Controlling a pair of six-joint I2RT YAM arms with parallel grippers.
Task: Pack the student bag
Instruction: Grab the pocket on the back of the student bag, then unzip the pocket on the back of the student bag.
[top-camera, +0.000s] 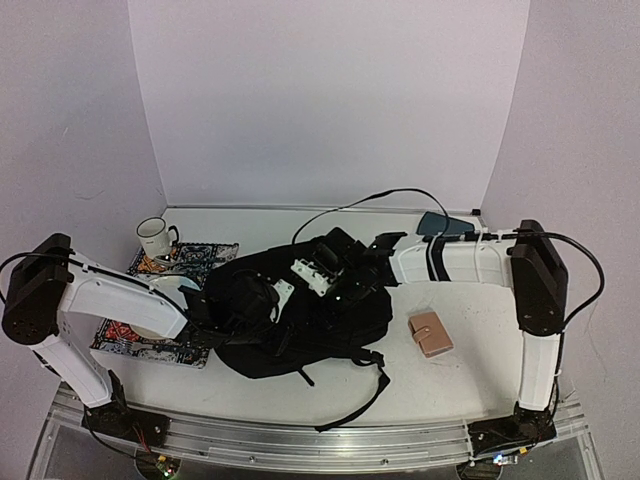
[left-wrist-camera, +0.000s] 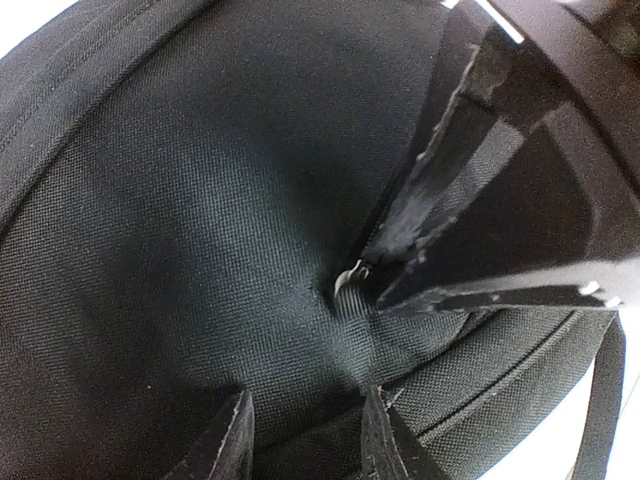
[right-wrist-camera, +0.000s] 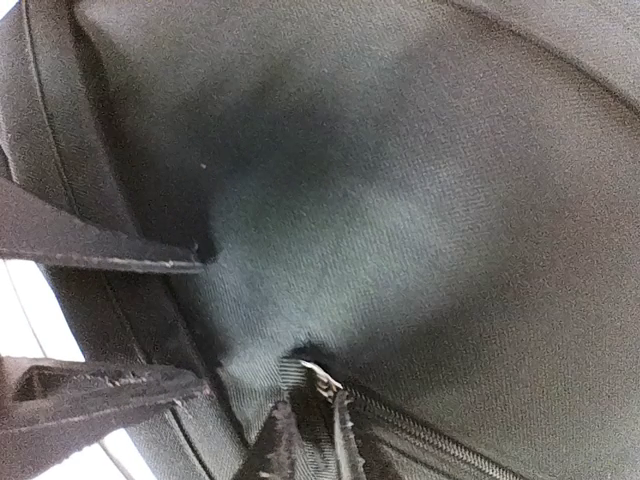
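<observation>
The student bag (top-camera: 320, 330), a black fabric backpack, lies slumped flat in the middle of the worktop (top-camera: 450, 385), with its shoulder straps trailing off its near edge toward the arm bases. Both arms are on it.

On the bag's upper panel the right gripper (right-wrist-camera: 312, 405) has its fingers close together on the zipper pull (right-wrist-camera: 318, 382), the small metal tab pinched between the tips. From the pull the zip's teeth run away meshed, so that stretch of the bag reads as closed. Just beside the pull the left gripper (left-wrist-camera: 307, 395) stands with its fingers apart and a ridge of the bag's cloth between them (whether they press that cloth or merely straddle it, I cannot tell).

On the right arm's side of the bag, a little apart from it, lies a small tan wallet (top-camera: 431, 334). Past the bag's far corner on that same side sits a dark blue-grey tray (top-camera: 445, 223). On the left arm's side of the bag a patterned mat (top-camera: 125, 340) reaches under the left arm, and a white mug (top-camera: 153, 235) stands at the mat's far end, well apart from the bag. A black cable (top-camera: 400, 192) loops behind the bag.

By my reading the packing has hardly begun, and this is the opening step. No grey lining shows, nothing is visibly inside, and the wallet sits outside. Left to do are running the zip open, spreading the mouth, loading the bag and closing it.
</observation>
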